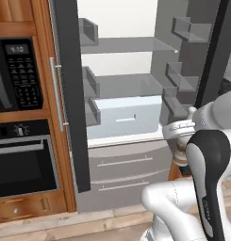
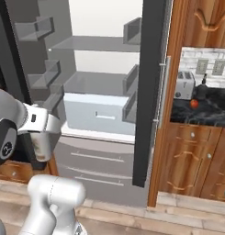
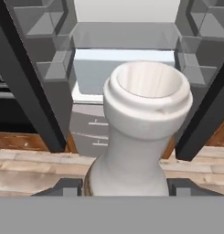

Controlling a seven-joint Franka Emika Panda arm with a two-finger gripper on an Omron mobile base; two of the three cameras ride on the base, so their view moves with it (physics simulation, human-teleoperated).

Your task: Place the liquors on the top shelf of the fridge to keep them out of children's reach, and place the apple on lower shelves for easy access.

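Nearest to us, the end effector (image 3: 125, 186) has its dark fingertips (image 3: 63, 186) set on either side of the pale bottle (image 3: 141, 132), roughly half open and closed against the bottle's body, so we read it as gripped, with the wide mouth rising toward the hand camera; in the right base view the same bottle (image 2: 40, 146) shows its tan label hanging below the wrist, well short of the fridge (image 2: 143, 92) and low, about level with the lower drawer fronts; the grip sits low on the body, we think, though the contact is partly hidden, so a fast swing could let the tall neck tip in the jaws; beyond it the doors stand open, and the small grey door bins (image 1: 180, 77) jut inward on both sides, so a lift carried too wide could knock the bottle or the forearm against them; further in, the light blue-white drawer (image 1: 126, 115) and the lower shelf (image 1: 128, 84) lie under the top shelf (image 1: 128, 45), and a rise stopped too soon would put the liquor on the wrong board, or strike the shelf edge from beneath; farthest off, the dark bottle (image 2: 202, 89) and the apple (image 2: 194, 103) wait on the bench (image 2: 210, 112) beside the toaster (image 2: 184, 86).
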